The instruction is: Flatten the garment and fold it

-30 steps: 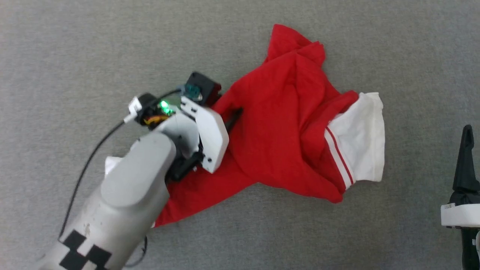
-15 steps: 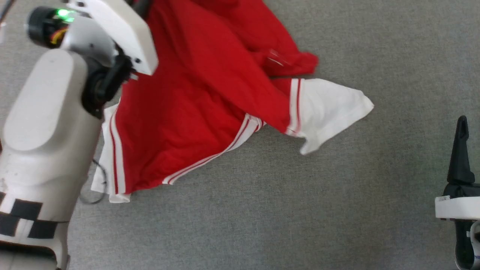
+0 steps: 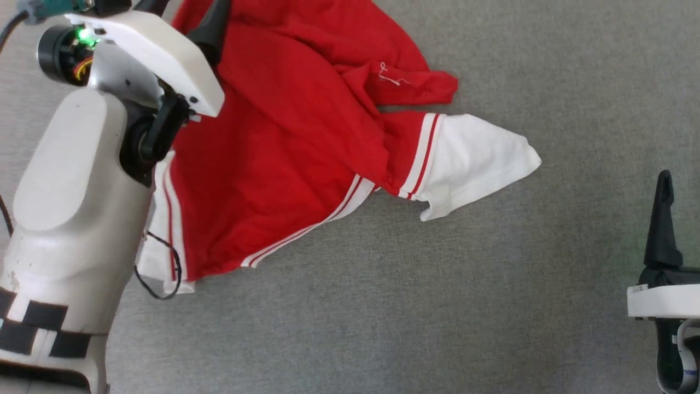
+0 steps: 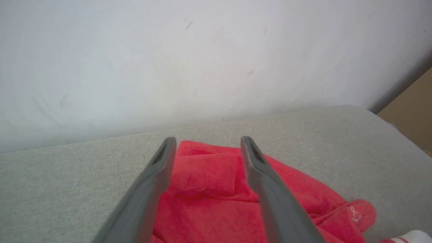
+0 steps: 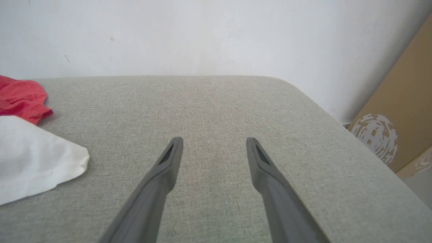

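Right now my left gripper is open, its two dark fingers spread wide with nothing pinched between them. It sits over the far, rumpled edge of the garment; I cannot tell whether the fingertips touch the cloth. A folded ridge of red fabric lies in the gap between the fingers.

From there the red jersey T-shirt spreads crumpled across the grey fabric-covered desk, mostly on my left side. One white sleeve, edged with red-and-white striped trim, points toward the right. A second white sleeve peeks out beside my pale left forearm, where a thin black cable loops over it.

My right gripper is also open and empty, over bare desk well apart from the garment. Beyond the desk stand a white wall and, at the right, a brown cardboard box.
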Available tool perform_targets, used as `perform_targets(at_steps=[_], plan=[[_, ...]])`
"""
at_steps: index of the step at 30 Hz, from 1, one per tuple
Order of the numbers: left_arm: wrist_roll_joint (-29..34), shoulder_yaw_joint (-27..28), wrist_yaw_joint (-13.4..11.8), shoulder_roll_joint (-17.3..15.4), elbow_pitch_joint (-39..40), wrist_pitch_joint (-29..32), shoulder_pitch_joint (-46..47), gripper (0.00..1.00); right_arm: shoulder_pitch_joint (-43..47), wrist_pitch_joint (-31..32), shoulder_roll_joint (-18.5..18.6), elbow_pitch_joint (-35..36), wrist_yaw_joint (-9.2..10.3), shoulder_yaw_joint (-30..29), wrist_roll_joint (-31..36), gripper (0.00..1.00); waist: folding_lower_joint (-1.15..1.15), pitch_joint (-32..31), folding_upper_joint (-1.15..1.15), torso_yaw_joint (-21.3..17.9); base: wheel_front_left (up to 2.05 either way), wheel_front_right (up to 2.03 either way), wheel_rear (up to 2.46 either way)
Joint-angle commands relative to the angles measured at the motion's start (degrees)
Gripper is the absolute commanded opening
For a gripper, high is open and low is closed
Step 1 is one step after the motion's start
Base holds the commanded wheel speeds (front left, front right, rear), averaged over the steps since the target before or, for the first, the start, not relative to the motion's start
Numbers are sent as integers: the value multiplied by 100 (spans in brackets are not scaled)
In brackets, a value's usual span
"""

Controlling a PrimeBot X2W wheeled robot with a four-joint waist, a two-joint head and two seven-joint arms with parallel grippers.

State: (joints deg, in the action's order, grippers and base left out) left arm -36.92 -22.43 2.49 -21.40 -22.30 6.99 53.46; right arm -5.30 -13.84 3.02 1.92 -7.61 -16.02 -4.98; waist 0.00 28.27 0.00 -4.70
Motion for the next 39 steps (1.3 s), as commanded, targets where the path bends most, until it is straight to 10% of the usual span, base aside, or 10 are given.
perform_targets(at_steps=[1,13,21,25,39], plan=[[-49,-1,27,3,55,-45,-124,100,-35,-42,-14,-7,12,16,31,100,0,-247,0,173,0,0,0],[85,662,-538,-438,2251,-1739,-2550,100,328,72,-14,13,12,-27,62,100,0,-1079,0,449,0,0,0],[593,1541,-1193,361,3809,-2194,-4792,100,531,157,-14,175,12,147,52,100,0,-1167,0,624,0,0,0],[1032,1969,-1019,1016,4064,-2197,-5519,100,578,244,-14,293,12,266,139,100,0,-1197,0,791,0,0,0],[1842,2268,-128,1716,3432,-2198,-5637,100,303,1936,-14,164,12,2146,1268,100,0,-1225,0,1355,0,0,0]])
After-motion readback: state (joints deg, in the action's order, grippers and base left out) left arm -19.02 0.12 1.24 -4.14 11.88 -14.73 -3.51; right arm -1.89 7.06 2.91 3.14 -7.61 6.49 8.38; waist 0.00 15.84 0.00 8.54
